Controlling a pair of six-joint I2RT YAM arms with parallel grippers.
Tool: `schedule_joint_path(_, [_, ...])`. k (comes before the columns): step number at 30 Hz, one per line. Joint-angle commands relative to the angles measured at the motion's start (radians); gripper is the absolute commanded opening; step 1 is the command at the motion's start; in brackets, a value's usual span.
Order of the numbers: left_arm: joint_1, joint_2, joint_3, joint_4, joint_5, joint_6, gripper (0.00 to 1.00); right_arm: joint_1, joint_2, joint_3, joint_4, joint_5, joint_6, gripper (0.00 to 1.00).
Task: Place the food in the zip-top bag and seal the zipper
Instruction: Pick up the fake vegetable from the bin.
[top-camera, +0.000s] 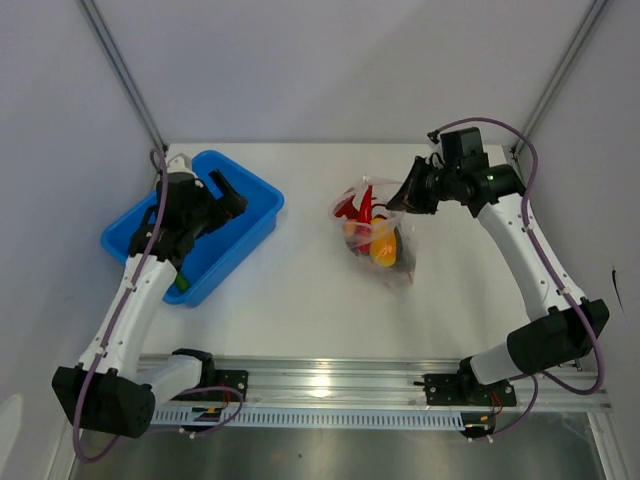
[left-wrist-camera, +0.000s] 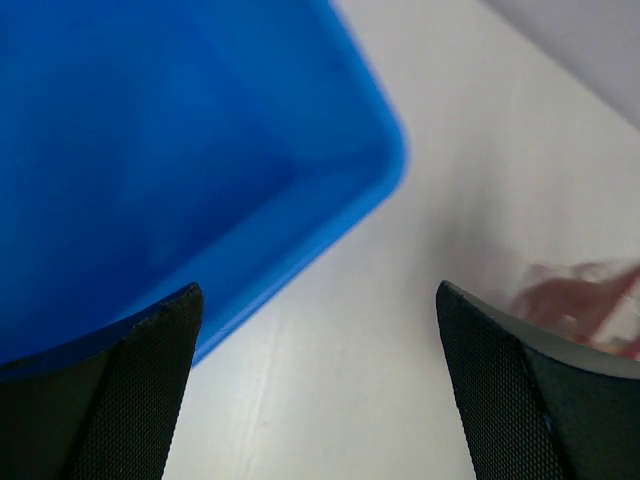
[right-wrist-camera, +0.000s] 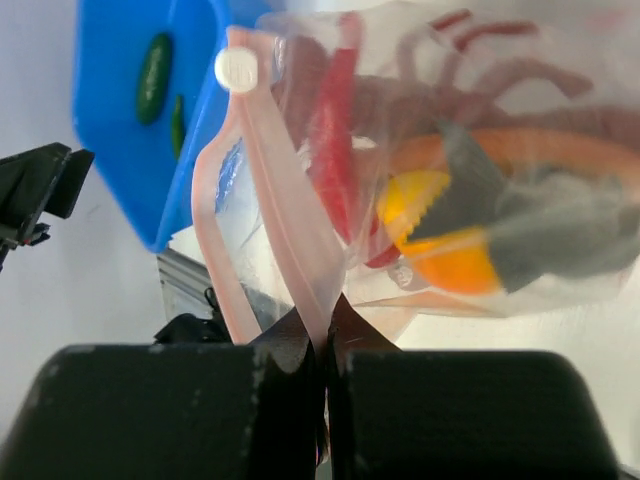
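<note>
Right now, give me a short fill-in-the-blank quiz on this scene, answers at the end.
1. The right fingers are pinched shut on the pink ____ of the zip-top bag.
2. The left fingers stand ____ over the bin.
3. Green vegetables lie in the ____ bin.
Missing words: zipper; open; blue.

Lab test booth, white walls (top-camera: 320, 60), aluminium rail (top-camera: 330, 382)
</note>
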Motion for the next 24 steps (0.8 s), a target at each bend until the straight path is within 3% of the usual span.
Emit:
schedule_joint_path(1, [0.079, 0.038, -0.03, -0.146, -0.067, 0.014, 0.97, 0.008, -0.035, -0.032, 0.005, 0.039, -0.079, 0.0])
schedule_joint_path(5, [0.196, 0.126, -0.015, -0.173, -0.146, 0.076, 0.98, 0.009, -0.052, -0.139, 0.016, -0.003, -0.094, 0.0])
schedule_joint_path(12, [0.317, 0.289, 0.023, -0.117, -0.249, 0.27, 0.97, 0.011, -0.028, -0.153, -0.001, 0.004, -0.157, 0.0])
schedule_joint_path(19, [0.455, 0.441, 0.022, -0.087, -0.16, 0.333, 0.89, 0.014, -0.035, -0.18, 0.002, 0.0, -0.165, 0.0])
schedule_joint_path(24, [0.481, 0.539, 0.022, -0.07, -0.223, 0.412, 0.78, 0.005, -0.04, -0.19, 0.007, -0.002, -0.165, 0.0])
